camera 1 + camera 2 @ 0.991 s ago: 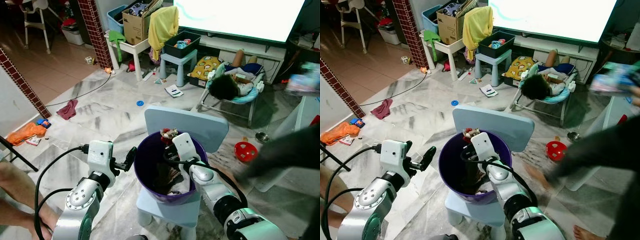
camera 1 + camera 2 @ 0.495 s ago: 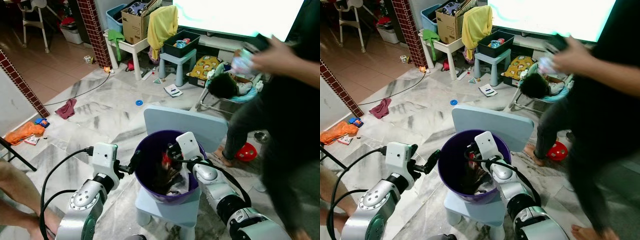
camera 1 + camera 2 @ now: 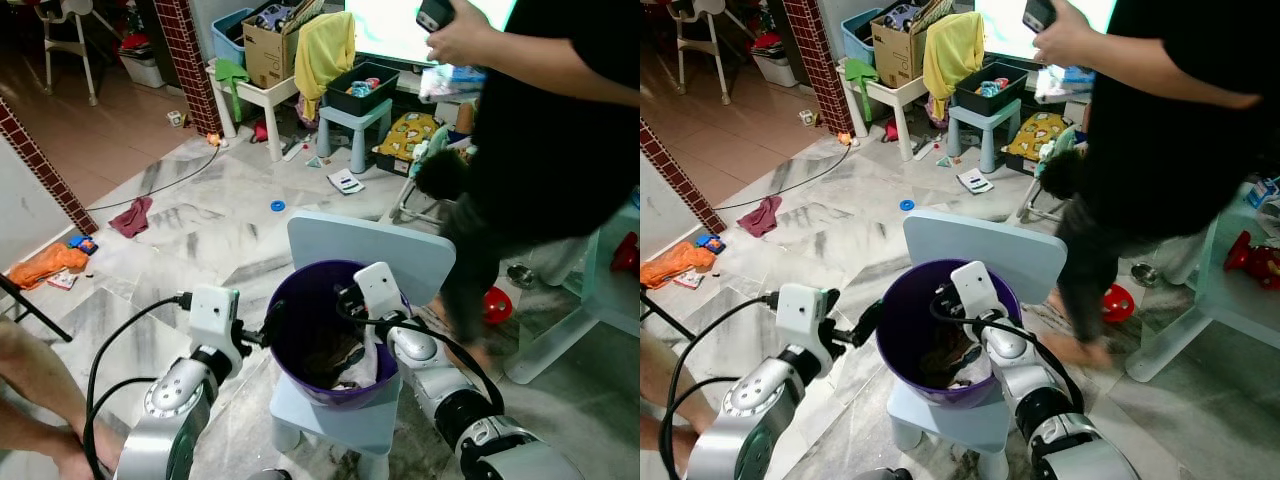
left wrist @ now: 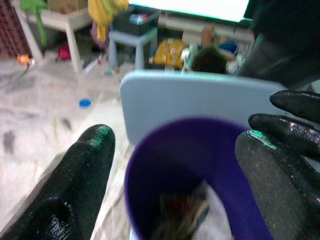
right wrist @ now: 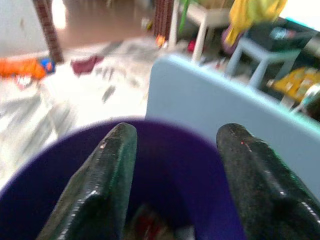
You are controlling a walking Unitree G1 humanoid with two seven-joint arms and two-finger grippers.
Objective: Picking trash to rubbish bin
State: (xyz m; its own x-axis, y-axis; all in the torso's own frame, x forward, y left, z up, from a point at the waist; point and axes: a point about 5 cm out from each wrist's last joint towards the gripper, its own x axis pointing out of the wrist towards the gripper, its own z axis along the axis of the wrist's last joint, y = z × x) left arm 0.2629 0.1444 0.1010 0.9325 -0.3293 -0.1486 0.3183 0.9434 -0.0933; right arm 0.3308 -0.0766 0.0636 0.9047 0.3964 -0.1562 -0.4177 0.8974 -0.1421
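I see the bin [image 3: 330, 340], a purple tub, standing on the seat of a pale blue chair [image 3: 372, 256] right in front of me; trash [image 3: 342, 358] lies dark and crumpled at its bottom, with something white against the right inner wall. My right gripper [image 5: 172, 175] hangs over the bin's far right rim, fingers spread and nothing between them; through the wrist view I look past them into the tub. My left gripper [image 4: 175, 170] sits just beside the bin's left wall, fingers also parted, the bin framed between them. A person [image 3: 560, 130] in a black top stands to the right of the chair, near it, one hand [image 3: 462, 35] raised and holding a dark phone [image 3: 435, 13]. Farther off there is a small blue stool [image 3: 357, 122] carrying a black tray, a white table [image 3: 268, 100] with a cardboard box [image 3: 272, 48] and a yellow cloth [image 3: 326, 50] draped beside it; a red rag [image 3: 134, 217] lies far left on the marble floor [image 3: 200, 230].
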